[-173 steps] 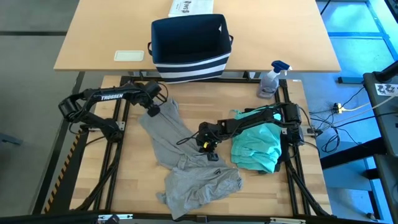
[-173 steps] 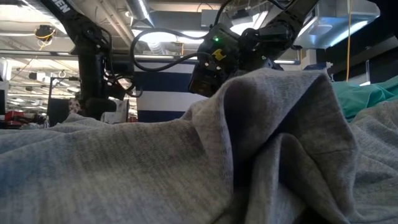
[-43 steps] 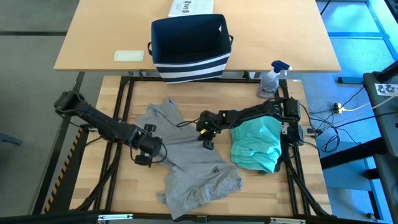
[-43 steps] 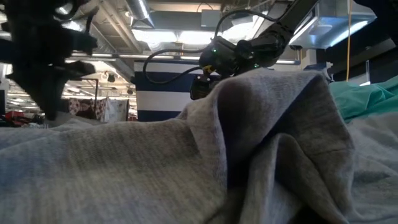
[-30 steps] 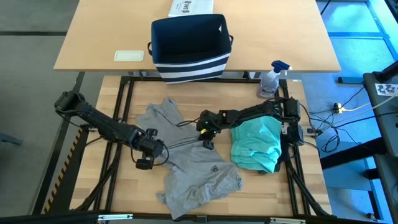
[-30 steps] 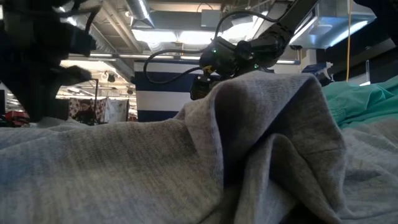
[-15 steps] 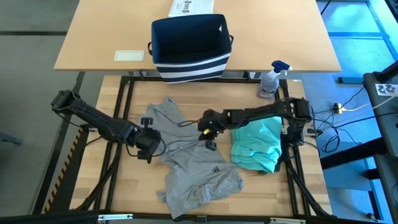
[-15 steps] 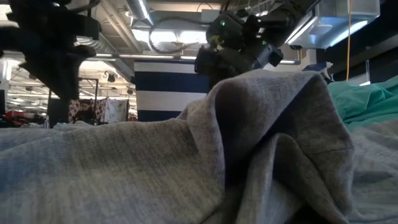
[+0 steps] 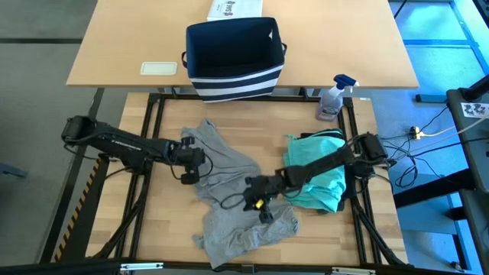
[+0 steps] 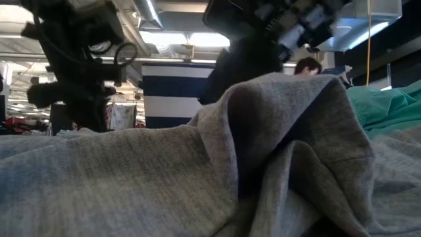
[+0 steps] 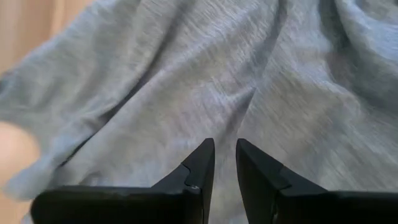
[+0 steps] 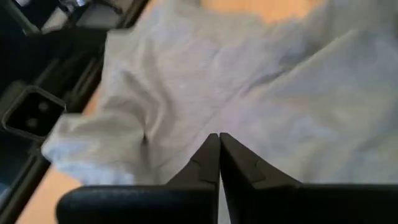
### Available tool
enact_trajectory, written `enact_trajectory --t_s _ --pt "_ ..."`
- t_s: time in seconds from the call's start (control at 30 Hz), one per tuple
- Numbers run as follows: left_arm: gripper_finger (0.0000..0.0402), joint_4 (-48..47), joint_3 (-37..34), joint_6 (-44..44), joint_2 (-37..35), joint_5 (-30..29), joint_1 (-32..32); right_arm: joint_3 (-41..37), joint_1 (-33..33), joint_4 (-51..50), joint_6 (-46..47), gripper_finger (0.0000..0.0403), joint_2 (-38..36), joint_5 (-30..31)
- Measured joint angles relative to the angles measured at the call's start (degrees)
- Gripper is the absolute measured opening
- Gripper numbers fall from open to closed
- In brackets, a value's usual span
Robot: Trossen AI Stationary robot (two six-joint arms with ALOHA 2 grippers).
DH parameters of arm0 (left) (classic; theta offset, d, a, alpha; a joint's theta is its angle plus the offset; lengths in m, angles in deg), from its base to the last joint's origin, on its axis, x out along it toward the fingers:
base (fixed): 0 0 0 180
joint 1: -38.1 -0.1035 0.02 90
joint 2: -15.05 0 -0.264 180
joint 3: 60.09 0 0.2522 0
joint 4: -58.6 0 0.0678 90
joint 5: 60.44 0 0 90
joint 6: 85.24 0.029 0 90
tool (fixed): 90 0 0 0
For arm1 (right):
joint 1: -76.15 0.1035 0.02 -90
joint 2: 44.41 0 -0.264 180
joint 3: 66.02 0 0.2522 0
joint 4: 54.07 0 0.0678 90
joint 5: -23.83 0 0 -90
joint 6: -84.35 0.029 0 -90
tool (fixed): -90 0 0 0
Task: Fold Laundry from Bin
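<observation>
Grey T-shirt (image 9: 229, 191) sprawls over the table's (image 9: 164, 237) middle, teal piece (image 9: 317, 179) bunched just right of it. Bare wood free along the left edge and near-left corner. Bin (image 9: 233, 53) and spray bottle (image 9: 332, 98) block the far side.

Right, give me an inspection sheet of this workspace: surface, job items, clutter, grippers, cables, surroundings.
Surface: wooden worktable on a black frame; lighter table behind it.
Job's things: grey T-shirt lying crumpled mid-table; teal garment bunched beside it, on the right arm's side; navy striped bin on the rear table.
Clutter: spray bottle; white printed box; pale flat pad.
Grippers: left gripper over the shirt's edge, fingers slightly apart, nothing between them; right gripper shut, over the shirt's lower part.
Cables: black cable looping over the shirt; leads on the floor.
Surroundings: a person's head in the room behind.
</observation>
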Motion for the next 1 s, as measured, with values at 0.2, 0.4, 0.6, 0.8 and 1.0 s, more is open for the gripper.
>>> enact_trajectory --t_s 0.2,0.4,0.6,0.8,1.0 --pt "0.005 3.9 -4.1 1.5 0.0 0.6 -7.2 0.0 3.7 -1.5 4.8 0.0006 2.1 1.5" --pt "0.0042 3.8 -6.6 0.1 0.0 0.3 -15.5 0.0 6.5 -3.6 8.4 0.0002 5.9 0.0" --pt "0.004 3.2 -6.8 -3.7 0.0 -2.0 -24.0 0.3 9.1 -5.8 11.1 0.0002 8.0 -2.7" --pt "0.004 2.5 -6.8 -6.5 0.0 -2.0 -30.7 0.2 10.4 -6.1 11.1 0.0002 8.2 -5.1" --pt "0.0042 1.0 -5.3 -3.3 -0.3 -1.8 -32.7 0.1 9.3 -6.3 12.3 0.0003 8.0 -3.8"
